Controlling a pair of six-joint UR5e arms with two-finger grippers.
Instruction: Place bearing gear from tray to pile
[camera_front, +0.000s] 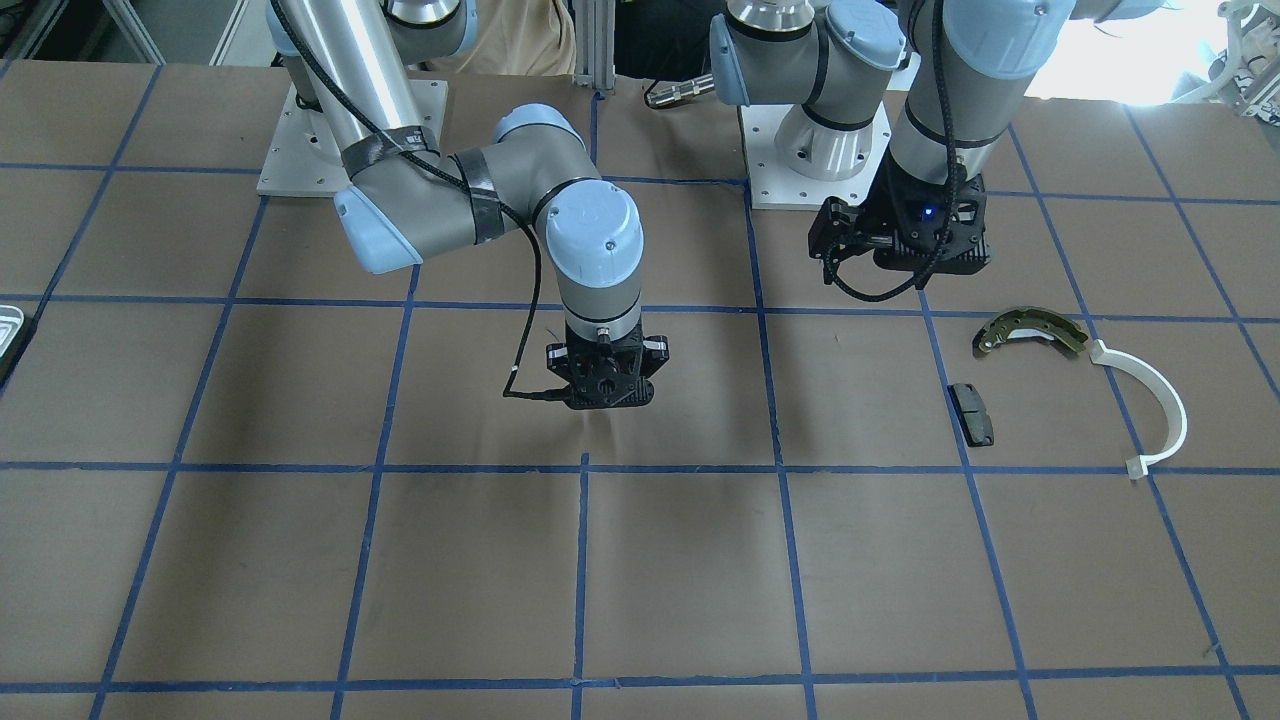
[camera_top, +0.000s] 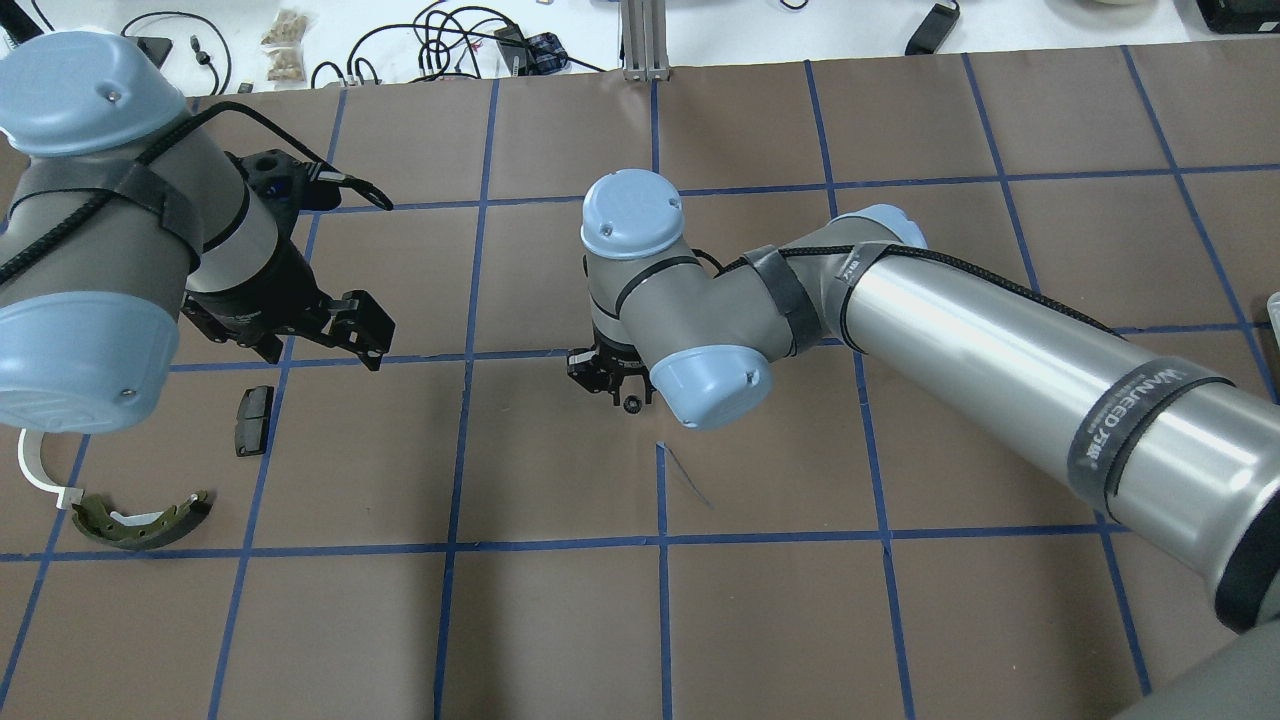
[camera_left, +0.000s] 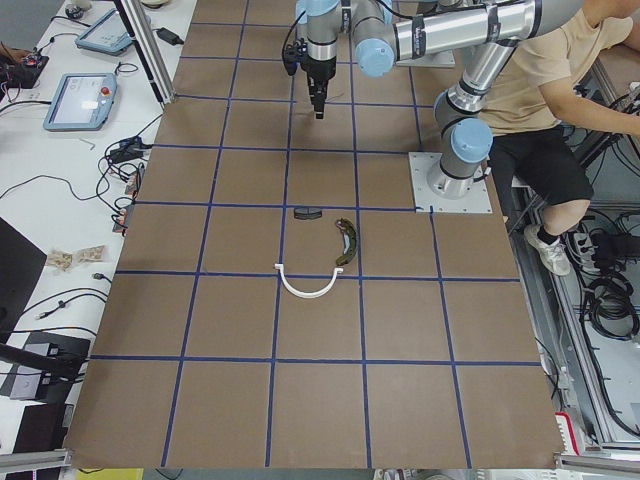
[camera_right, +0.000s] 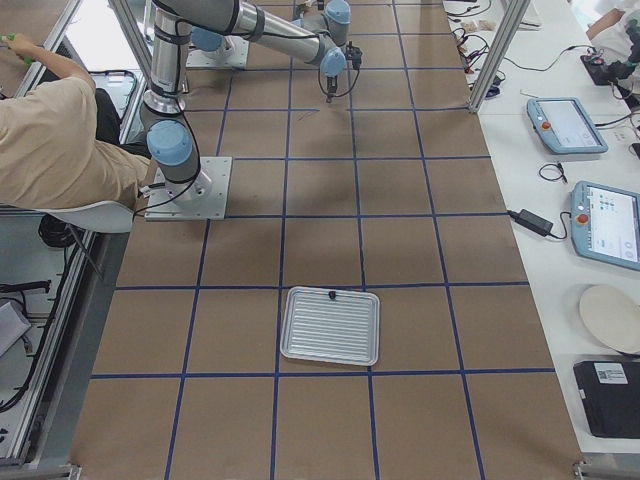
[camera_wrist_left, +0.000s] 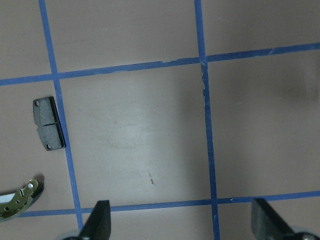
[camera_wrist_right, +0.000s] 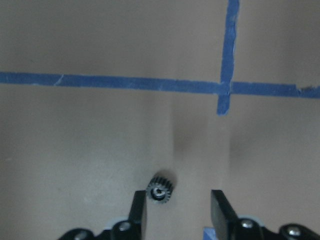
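Note:
A small black bearing gear sits just inside one finger of my right gripper, whose jaws stand wider than the gear, so it is not clamped. I cannot tell whether it touches that finger. The gear also shows in the overhead view under the right gripper, mid-table. The pile is a black pad, an olive-and-silver brake shoe and a white arc. My left gripper is open and empty, hovering beside the pad. The silvery tray lies far from both grippers.
A small dark part lies on the tray's far rim. The tray's corner shows at the front view's left edge. The table is brown paper with a blue tape grid. A seated person is behind the robot bases.

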